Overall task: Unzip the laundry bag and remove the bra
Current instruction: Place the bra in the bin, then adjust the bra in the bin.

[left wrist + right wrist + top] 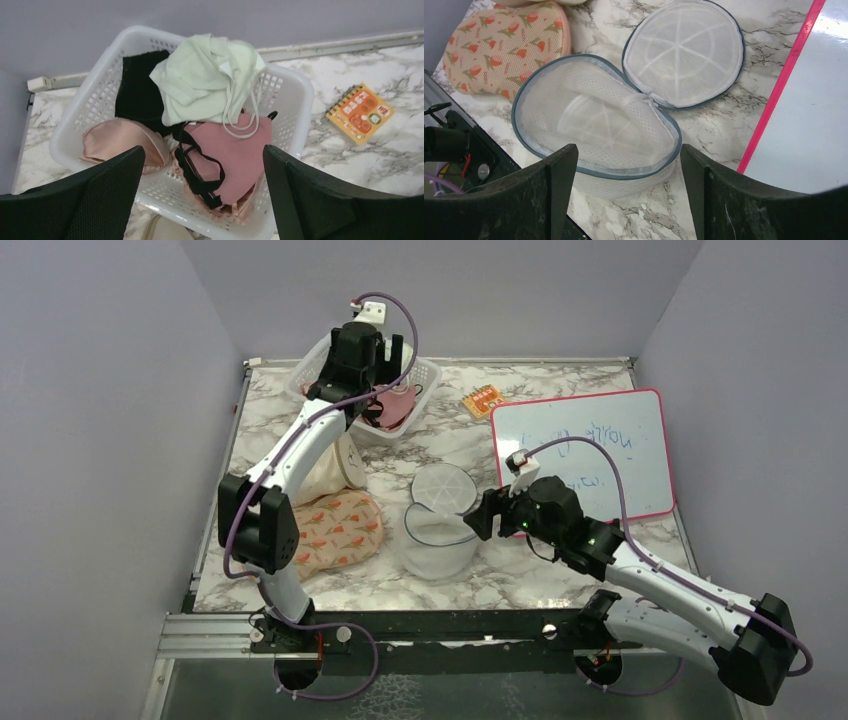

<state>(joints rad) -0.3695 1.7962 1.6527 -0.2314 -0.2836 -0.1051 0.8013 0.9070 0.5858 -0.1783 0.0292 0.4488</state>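
The laundry bag (440, 532) sits on the marble worktop (540, 575) unzipped. Its round mesh lid (446, 490) is folded back flat on the far side and joined to the body at one point of the rim. In the right wrist view the bag (594, 127) lies directly below and ahead of the right end effector (626, 150). The near wall falls between the two spread fingers, and the lid (684, 50) lies farther out, ahead and to the right. From above, the right end effector (478, 516) hangs just beside the bag's right side, jaws apart and holding nothing.

The left end effector (388, 370) is well away from the bag, above a white perforated basket (428, 375) at the far edge. Its fingers are parted too, with nothing between them (204, 150). Below them, in the basket (295, 85), lies a pink bra (242, 150) with black straps. A pale green garment (205, 75) is heaped on its far edge. A black garment (137, 95) and a peach satin piece (120, 140) lie to the left.

A floral pouch (335, 530) lies left of the bag, and a cream bag (325, 470) is beyond the pouch. A whiteboard (590, 450) lies to the right, and an orange notebook (483, 400) is near the basket.
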